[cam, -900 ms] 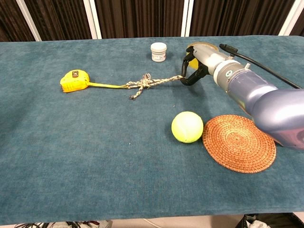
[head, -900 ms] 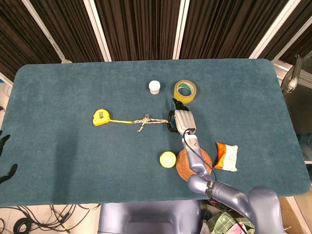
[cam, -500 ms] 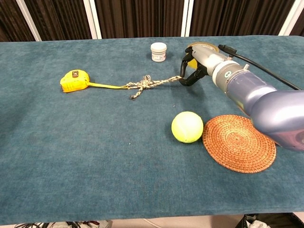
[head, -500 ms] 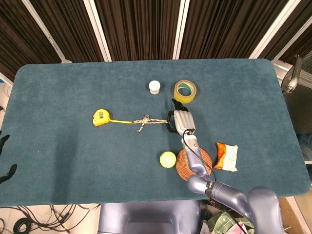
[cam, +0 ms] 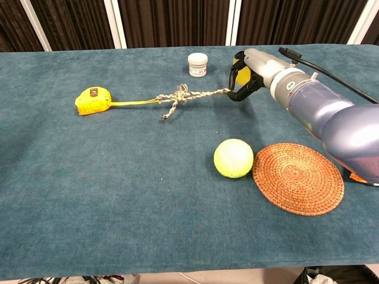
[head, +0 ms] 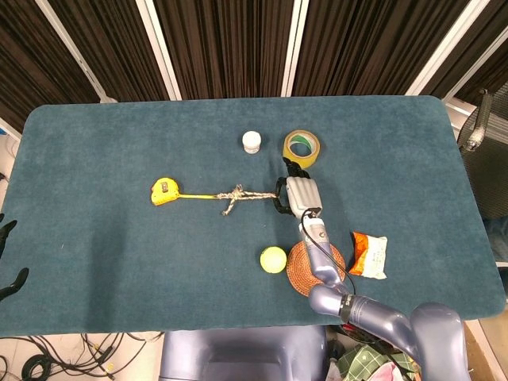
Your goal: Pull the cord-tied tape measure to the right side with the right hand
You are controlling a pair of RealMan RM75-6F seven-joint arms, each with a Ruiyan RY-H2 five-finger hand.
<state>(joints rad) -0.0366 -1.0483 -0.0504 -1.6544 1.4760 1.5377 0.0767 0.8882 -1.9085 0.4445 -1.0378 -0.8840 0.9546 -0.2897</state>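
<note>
The yellow tape measure (head: 163,191) (cam: 93,100) lies left of centre on the teal table, its tape drawn out to the right. A braided cord (head: 240,194) (cam: 180,96) is knotted to the tape's end and runs to my right hand (head: 299,195) (cam: 251,74). That hand pinches the cord's right end, and the cord looks taut and lifted slightly off the cloth. My left hand (head: 6,258) shows only as dark fingertips at the far left edge of the head view, holding nothing.
A white jar (head: 252,142) (cam: 198,64) and a yellow tape roll (head: 302,148) stand behind the hand. A tennis ball (head: 273,259) (cam: 233,158), a woven coaster (cam: 298,177) and a snack packet (head: 369,255) lie near the front right.
My right hand has risen and shifted slightly right, drawing the cord taut and lifting the knot off the cloth. The tape measure body has not visibly moved.
</note>
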